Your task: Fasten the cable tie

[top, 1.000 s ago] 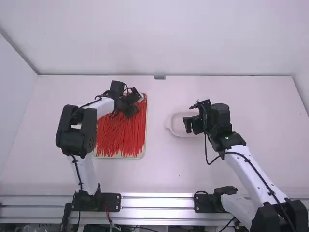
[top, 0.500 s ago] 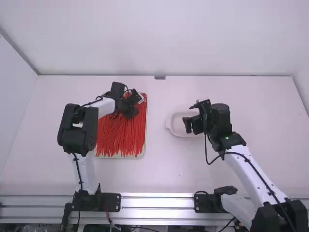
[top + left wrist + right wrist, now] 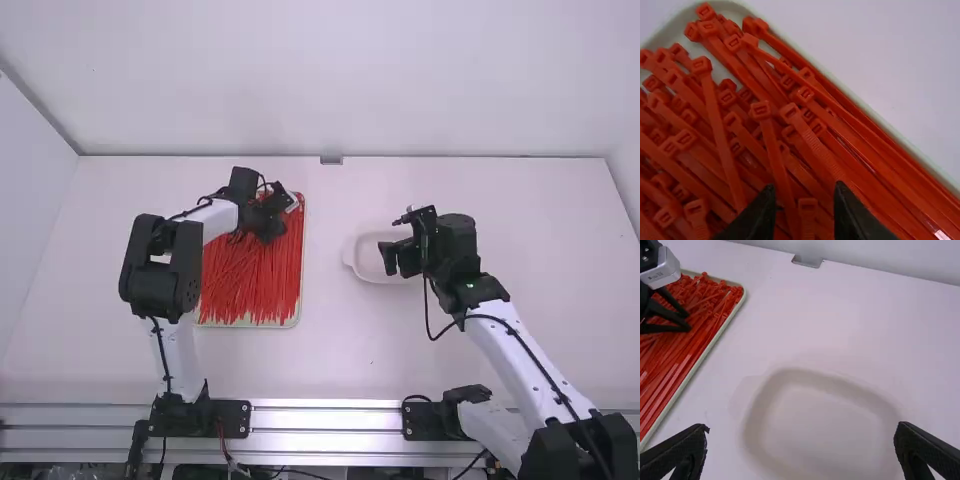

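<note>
Cable ties (image 3: 250,275): we are seeing a dense pile of red ties (image 3: 740,125) lying in a shallow pale tray, most of them running lengthwise, with their square heads crowding the tray's far end.
Tray (image 3: 301,270): it is sitting on the white table (image 3: 500,200), left of the middle, in front of the left arm's base; in the right wrist view we are catching its rim (image 3: 697,365) and rounded far corner.
Left gripper (image 3: 272,213): it is hanging over the tray's far right corner, pointing down into the ties. In its own wrist view we are finding it (image 3: 802,200) with the two black fingers (image 3: 760,212) spread apart and their tips down among the ties, pinching nothing.
Tie in the gap: one red tie's head (image 3: 808,205) is lying between the two fingertips, with another tie's strap passing beside it; whether the tips are touching either one we cannot tell.
Right gripper (image 3: 398,258): it is hovering high above a white dish, well apart from the tray. Its fingers are standing wide apart (image 3: 802,455), one to each side of the dish, and holding nothing.
White dish (image 3: 362,255): this shallow rounded dish (image 3: 815,420) is resting on the table right of the tray, with bare table between them.
</note>
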Controlling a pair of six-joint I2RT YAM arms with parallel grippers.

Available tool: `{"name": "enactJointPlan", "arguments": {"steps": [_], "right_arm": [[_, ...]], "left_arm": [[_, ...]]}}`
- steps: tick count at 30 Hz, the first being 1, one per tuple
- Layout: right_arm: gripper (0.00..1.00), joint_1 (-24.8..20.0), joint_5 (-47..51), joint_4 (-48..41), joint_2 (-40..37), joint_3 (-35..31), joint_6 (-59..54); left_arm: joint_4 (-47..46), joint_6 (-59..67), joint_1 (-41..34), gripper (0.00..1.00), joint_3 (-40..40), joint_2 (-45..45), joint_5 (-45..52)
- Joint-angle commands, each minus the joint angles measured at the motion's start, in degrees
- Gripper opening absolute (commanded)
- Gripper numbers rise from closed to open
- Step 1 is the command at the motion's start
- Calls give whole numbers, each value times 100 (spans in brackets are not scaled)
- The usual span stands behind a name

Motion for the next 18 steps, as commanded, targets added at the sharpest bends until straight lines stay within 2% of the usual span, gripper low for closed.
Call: {"name": "enactJointPlan", "arguments": {"steps": [1, 7, 13, 18], "right_arm": [[100, 0, 26, 52, 44, 190, 2], [100, 0, 26, 92, 44, 190, 4], [100, 2, 22, 85, 44, 190, 4], [100, 2, 24, 85, 44, 190, 24]], "left_arm": [[-59, -22, 35, 30, 118, 37, -66], [-122, -20, 35, 29, 118, 37, -63], [-144, -22, 35, 14, 118, 37, -66], [-186, -20, 35, 13, 118, 37, -66]]}}
